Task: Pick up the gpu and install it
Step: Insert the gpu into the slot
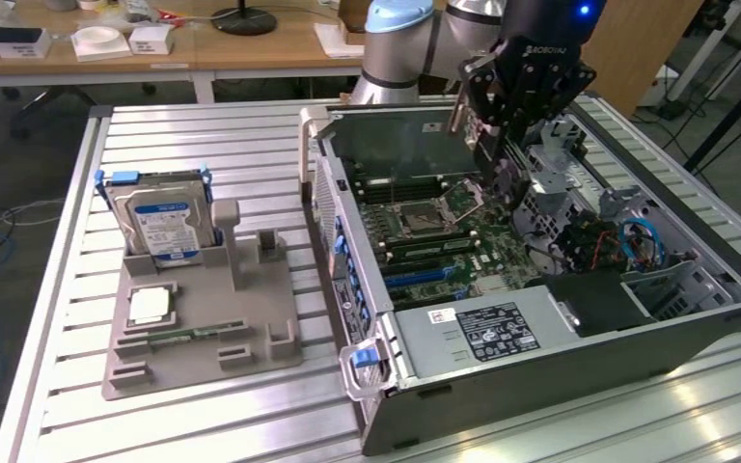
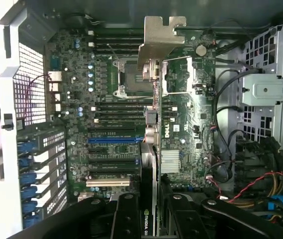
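I am holding the gpu (image 2: pixel 153 124) in the end effector (image 2: pixel 152 221), whose jaws are partly closed but opening on the card, gripping it by its sides. The card is hanging edge-down inside the open computer case (image 1: pixel 538 376), over the motherboard (image 2: pixel 106 89), with its metal bracket (image 2: pixel 163 35) at the far end. I am worrying about alignment. If the card is sitting skewed to the expansion slots (image 2: pixel 114 140), its edge could be scraping board components, or the bracket snagging the case wall.
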Robot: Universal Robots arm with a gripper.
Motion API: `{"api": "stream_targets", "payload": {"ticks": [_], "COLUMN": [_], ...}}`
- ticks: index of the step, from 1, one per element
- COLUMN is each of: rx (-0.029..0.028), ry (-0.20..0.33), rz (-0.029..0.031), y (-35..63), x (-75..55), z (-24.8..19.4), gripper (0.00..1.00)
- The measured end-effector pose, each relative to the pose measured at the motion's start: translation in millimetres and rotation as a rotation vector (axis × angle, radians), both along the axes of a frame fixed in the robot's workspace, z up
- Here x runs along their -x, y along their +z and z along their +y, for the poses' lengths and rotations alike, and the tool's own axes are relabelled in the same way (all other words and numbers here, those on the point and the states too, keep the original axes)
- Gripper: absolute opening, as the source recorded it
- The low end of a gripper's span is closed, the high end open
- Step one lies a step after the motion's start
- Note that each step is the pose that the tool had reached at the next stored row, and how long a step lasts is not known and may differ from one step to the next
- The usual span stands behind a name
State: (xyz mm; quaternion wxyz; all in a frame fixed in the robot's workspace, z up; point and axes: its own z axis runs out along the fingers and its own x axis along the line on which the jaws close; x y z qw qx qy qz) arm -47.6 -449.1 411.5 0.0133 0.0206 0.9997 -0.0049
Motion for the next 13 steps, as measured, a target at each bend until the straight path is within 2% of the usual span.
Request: {"api": "stream_targets", "payload": {"ticks": [4,13], "rx": [0.0002,0.0001], "ry": [0.002,0.003], "rz": [0.0,0.0], "y": [0.1,0.0], "x": [-5.8,-5.9], "z": [-0.1,0.0], "gripper": [0.26,0.26]}}
